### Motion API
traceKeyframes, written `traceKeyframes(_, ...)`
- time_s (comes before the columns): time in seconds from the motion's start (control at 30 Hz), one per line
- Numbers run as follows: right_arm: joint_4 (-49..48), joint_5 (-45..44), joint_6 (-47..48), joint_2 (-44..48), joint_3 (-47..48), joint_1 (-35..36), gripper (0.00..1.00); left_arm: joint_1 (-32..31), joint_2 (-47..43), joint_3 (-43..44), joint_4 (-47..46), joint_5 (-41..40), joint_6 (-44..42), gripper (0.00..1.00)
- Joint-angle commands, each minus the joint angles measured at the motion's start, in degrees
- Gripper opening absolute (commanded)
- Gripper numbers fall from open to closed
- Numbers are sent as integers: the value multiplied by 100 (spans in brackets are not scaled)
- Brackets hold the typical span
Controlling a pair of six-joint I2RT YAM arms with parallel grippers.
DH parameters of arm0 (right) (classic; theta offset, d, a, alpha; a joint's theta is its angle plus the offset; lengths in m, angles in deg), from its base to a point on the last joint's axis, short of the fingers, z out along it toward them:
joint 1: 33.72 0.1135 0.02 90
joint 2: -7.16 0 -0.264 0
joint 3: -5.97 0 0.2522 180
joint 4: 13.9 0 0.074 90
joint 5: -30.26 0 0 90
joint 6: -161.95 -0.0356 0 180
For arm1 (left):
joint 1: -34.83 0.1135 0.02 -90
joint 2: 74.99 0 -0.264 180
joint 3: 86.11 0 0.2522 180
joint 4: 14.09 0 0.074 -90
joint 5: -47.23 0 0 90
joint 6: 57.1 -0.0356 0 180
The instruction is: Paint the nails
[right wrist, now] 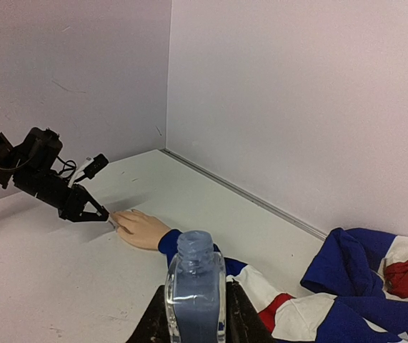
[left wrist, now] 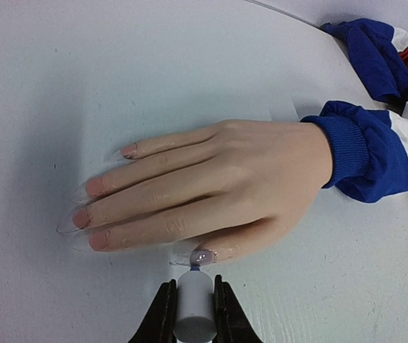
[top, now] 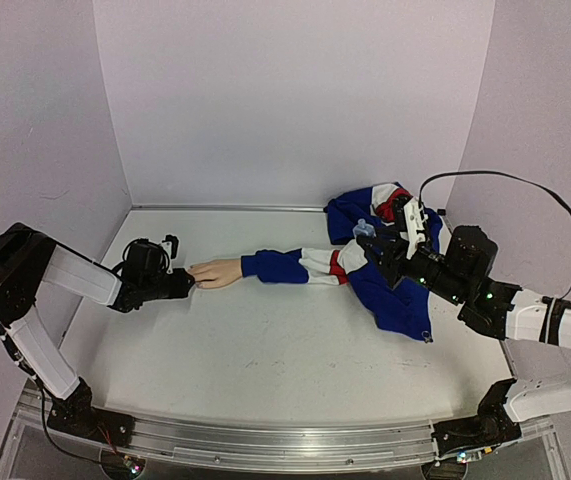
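A pale mannequin hand (left wrist: 211, 179) lies palm down on the white table, its blue cuff (left wrist: 354, 150) to the right; it also shows in the top view (top: 217, 273) and the right wrist view (right wrist: 141, 229). The finger nails (left wrist: 93, 187) look pinkish; the thumb nail (left wrist: 202, 256) is glossy and wet. My left gripper (left wrist: 193, 304) is shut on a white brush cap (left wrist: 193, 311), its brush tip touching the thumb nail. My right gripper (right wrist: 195, 314) is shut on an uncapped clear bottle (right wrist: 195, 289) of bluish polish, held upright above the sleeve.
A blue, white and red jacket (top: 385, 270) lies crumpled from the cuff to the back right, under my right arm. White walls enclose the table at the back and on both sides. My left gripper also shows in the top view (top: 187, 284).
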Motion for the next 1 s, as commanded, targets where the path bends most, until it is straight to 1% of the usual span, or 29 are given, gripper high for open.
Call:
traceKeyframes(0.0,-473,68,-40,35,64,-19,0,-27,-153,70,-301,13,-3,0)
traceKeyframes(0.97,-492,69,-28,-9,78,-21,0,-9,72,249,-292,-183,-141,0)
